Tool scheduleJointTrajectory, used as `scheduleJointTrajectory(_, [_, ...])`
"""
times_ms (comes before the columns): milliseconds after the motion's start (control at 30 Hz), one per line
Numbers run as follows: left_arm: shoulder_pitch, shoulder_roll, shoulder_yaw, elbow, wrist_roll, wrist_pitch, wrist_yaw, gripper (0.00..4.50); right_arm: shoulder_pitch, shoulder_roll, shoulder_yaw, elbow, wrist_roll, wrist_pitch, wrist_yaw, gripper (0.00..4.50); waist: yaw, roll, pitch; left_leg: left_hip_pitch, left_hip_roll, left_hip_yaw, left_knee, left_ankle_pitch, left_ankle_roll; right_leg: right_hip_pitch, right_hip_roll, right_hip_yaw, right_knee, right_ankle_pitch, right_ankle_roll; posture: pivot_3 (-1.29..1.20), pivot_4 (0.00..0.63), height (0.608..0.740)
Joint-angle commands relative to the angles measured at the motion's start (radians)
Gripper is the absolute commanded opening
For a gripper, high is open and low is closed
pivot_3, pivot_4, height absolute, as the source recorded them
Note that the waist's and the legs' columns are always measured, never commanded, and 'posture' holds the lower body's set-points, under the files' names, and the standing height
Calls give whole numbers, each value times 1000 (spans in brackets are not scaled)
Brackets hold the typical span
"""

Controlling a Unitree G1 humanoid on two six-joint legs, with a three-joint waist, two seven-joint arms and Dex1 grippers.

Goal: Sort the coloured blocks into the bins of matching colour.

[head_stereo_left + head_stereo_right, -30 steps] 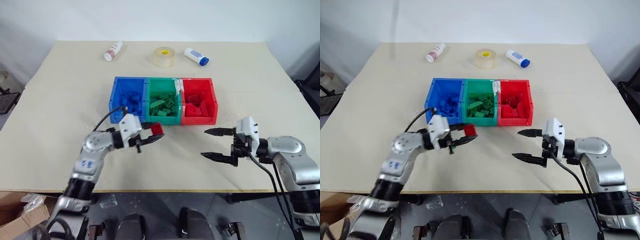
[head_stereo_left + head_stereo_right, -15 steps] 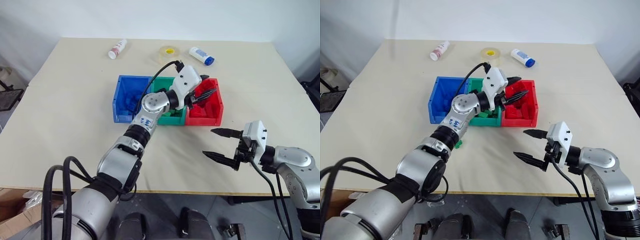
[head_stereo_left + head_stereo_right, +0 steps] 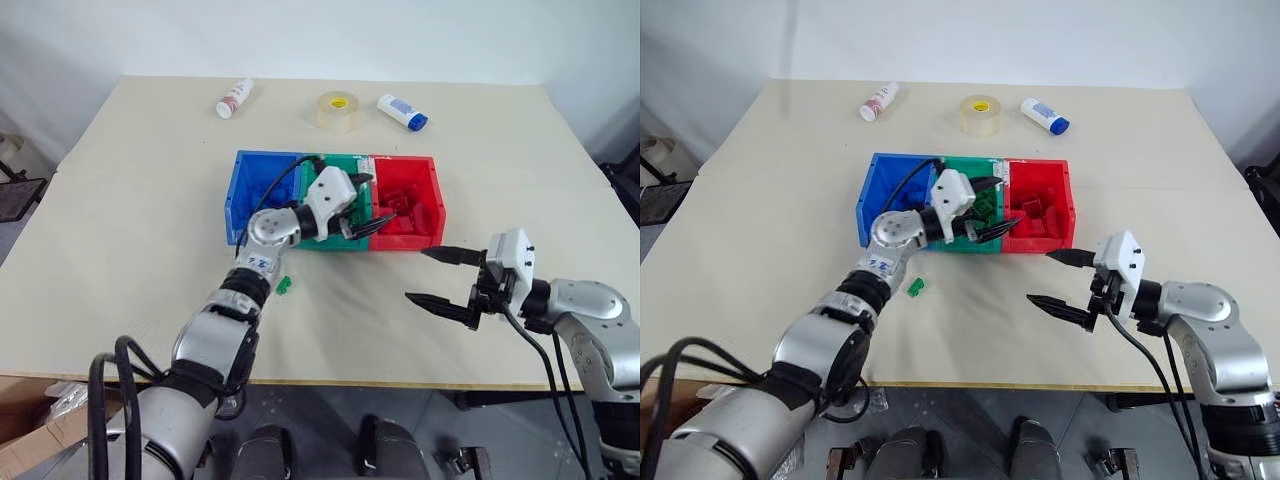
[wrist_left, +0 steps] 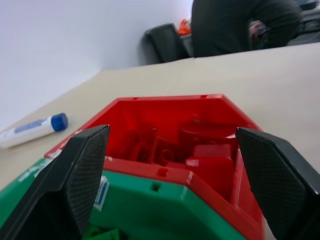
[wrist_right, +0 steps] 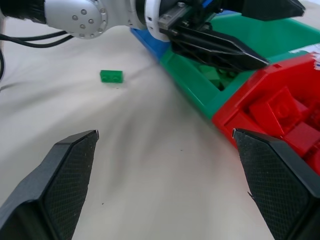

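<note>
The bins stand joined in a row at mid-table: blue (image 3: 250, 190), green (image 3: 340, 238) and red (image 3: 430, 195), each holding several blocks of its own colour. My left gripper (image 3: 372, 203) hovers open and empty over the green bin's right end, pointing at the red bin (image 4: 170, 102). Red blocks (image 4: 210, 162) lie inside it. One small green block (image 3: 284, 286) lies on the table in front of the blue bin, also in the right wrist view (image 5: 111, 76). My right gripper (image 3: 417, 275) is open and empty above the table, in front of the red bin and to its right.
Along the table's far side lie a white bottle with a red label (image 3: 234, 98), a clear tape roll (image 3: 340, 110) and a white bottle with a blue cap (image 3: 402, 111). A person in dark clothes (image 4: 235, 25) is beyond the table.
My left gripper carried a red block from in front of the bins to over the red bin, opened, and has drawn back over the green bin without it. The right gripper barely moved.
</note>
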Motion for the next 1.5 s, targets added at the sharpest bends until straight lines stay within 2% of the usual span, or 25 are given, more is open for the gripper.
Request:
scheduleJointTrajectory(33, [127,98,2,-302,-79,141,-120,4275,-30,-21,7,35,0,-21,44,4500,-9,0,0,1,0,0,-1,0,0,0,0,0,0,0,0,0,150,740])
scheduleJointTrajectory(100, [223,174,14,-478,-120,248,-150,4275,-56,-19,20,60,-3,-23,63,4500,-12,0,0,1,0,0,-1,0,0,0,0,0,1,0,0,0,150,740])
scheduleJointTrajectory(167, [355,296,50,-672,-177,375,-196,4275,-83,-16,36,81,-4,-22,85,4500,-17,0,0,1,0,0,0,0,-1,0,0,1,2,0,0,0,150,740])
scheduleJointTrajectory(300, [533,460,112,-876,-246,530,-220,4275,-119,-15,64,127,-17,-30,124,4500,-23,0,0,2,1,0,1,1,-1,0,0,2,4,0,0,0,150,740])
scheduleJointTrajectory(467, [777,619,245,-1007,-319,626,-267,4275,-167,-3,99,182,-32,-46,161,4500,-23,0,0,3,1,0,1,1,-1,1,0,2,4,0,-1,0,150,740])
scheduleJointTrajectory(600, [889,679,324,-1022,-339,627,-274,4275,-194,1,113,216,-43,-57,181,4500,-24,1,0,3,2,1,0,1,-2,-1,0,2,5,-1,-3,0,150,740])
scheduleJointTrajectory(733, [937,702,354,-1066,-347,650,-256,4275,-211,7,121,227,-47,-62,191,4500,-19,1,1,3,2,1,0,1,-2,0,0,2,5,-1,-3,0,150,740])
scheduleJointTrajectory(833, [912,693,332,-1065,-338,657,-234,4275,-219,13,125,230,-49,-62,195,4500,-21,1,1,3,2,0,0,1,-2,-1,0,2,6,-1,-3,0,150,740])
scheduleJointTrajectory(1033, [805,574,137,-1020,-213,649,-121,4275,-207,21,117,203,-48,-56,176,4500,-21,1,0,3,1,1,0,1,-2,0,0,2,6,-1,-3,0,150,740])
scheduleJointTrajectory(1133, [740,491,70,-939,-169,599,-88,4275,-180,14,105,176,-44,-50,163,4500,-21,1,0,3,1,1,0,1,-2,0,0,2,6,-1,-3,0,150,740])
scheduleJointTrajectory(1267, [664,432,11,-804,-94,537,-49,4275,-134,0,76,130,-34,-35,136,4500,-22,1,0,3,1,1,0,1,-3,0,0,2,6,-1,-3,0,150,740])
scheduleJointTrajectory(1367, [641,429,-16,-719,-55,476,-61,3703,-100,-11,55,98,-26,-27,119,4500,-23,1,0,3,1,1,0,1,-3,0,0,2,6,-1,-3,0,150,740])
scheduleJointTrajectory(1500, [637,435,-10,-718,-89,485,-103,2423,-69,-18,34,70,-19,-17,99,4500,-23,1,0,4,1,2,0,1,-3,0,0,2,6,-1,-3,0,150,740])
